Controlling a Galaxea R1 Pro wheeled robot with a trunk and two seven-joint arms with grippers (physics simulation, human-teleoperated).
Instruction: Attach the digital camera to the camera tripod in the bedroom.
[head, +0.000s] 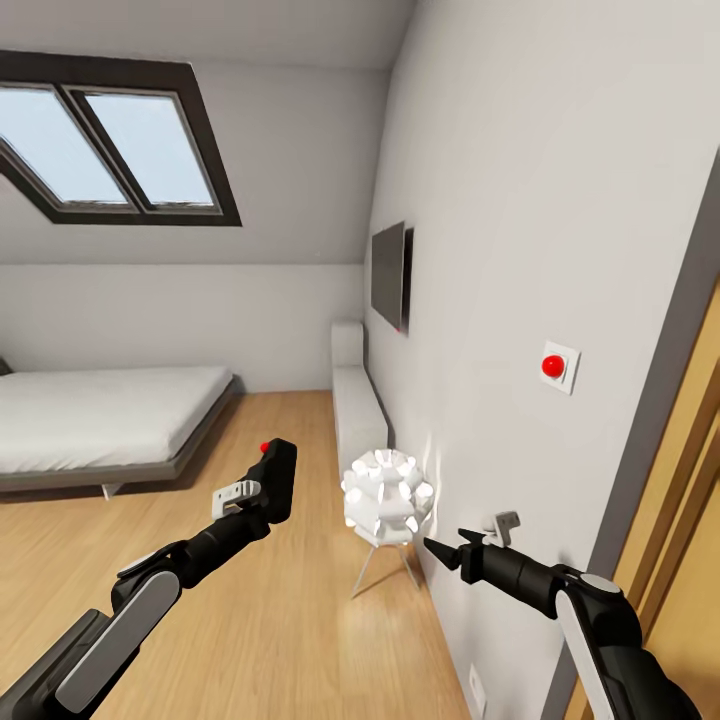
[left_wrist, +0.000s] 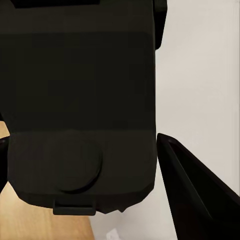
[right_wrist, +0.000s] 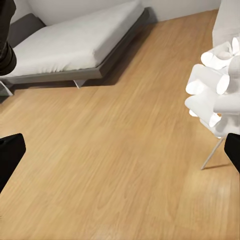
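Bedroom interior, head view: light wood floor (head: 260, 640), grey bed (head: 100, 410) at mid-left, skylight (head: 110, 150) at upper left, wall-mounted screen (head: 388, 275) right of centre, white faceted floor lamp (head: 388, 497) at lower centre. The left hand (head: 262, 495) grips the digital camera (head: 277, 480), red button uppermost, just left of frame centre; in the left wrist view the camera's dark body lies between the fingers (left_wrist: 192, 195). The right hand (head: 452, 552), lower right, carries nothing, fingers wide apart. Judged progress: camera secured; locating the tripod and attaching remain.
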